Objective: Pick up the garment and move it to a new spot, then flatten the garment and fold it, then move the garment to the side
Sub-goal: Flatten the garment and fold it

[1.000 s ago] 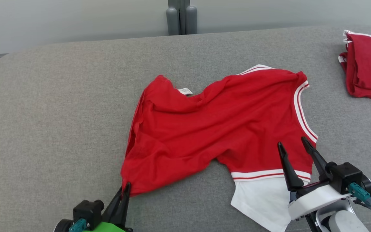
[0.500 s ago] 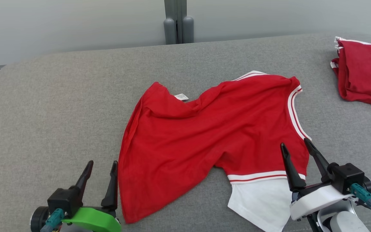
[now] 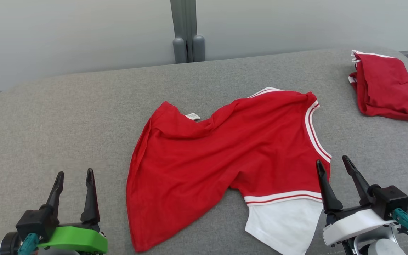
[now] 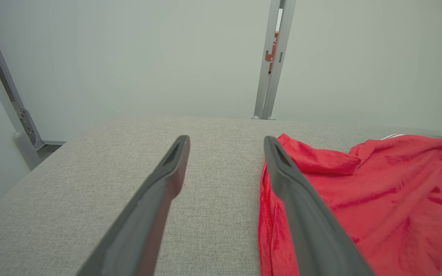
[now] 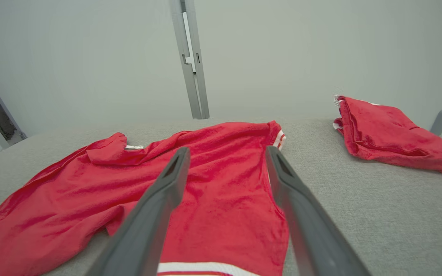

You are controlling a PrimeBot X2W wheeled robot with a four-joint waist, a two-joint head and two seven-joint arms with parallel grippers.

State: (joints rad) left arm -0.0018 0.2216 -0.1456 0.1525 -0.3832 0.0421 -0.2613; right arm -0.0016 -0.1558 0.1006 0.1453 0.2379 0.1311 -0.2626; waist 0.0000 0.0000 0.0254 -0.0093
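The garment [image 3: 225, 148], a red top with white-and-red striped trim, lies crumpled and partly spread at the middle of the grey fabric-covered desk [image 3: 66, 106]. A small white label [image 3: 192, 116] sticks out at its edge toward 11 o'clock; there is print on it, but it is too small to read in the head view, and in the right wrist view the label [image 5: 134, 147] is no clearer. A white panel [image 3: 285, 223] pokes out under the striped hem toward 5 o'clock, its lower corner cut off by the frame.

The left gripper [image 3: 75, 172] sits at 7 o'clock, fingers spread wide and holding nothing, just beside the garment's edge and apart from it. In its own wrist view the left gripper [image 4: 226, 140] frames bare desk, with the garment [image 4: 378, 191] toward 3 o'clock.

The right gripper [image 3: 332, 160] at 5 o'clock also has its fingers spread and empty; the left tip overlaps the red just inside the striped edge, though whether it touches cloth I cannot tell.

A second red garment [image 3: 384, 88], folded, lies at 2 o'clock. A grey post [image 3: 186, 32] stands at 12 o'clock; a red strip [image 4: 272, 50] on it bears marks that cannot be read.
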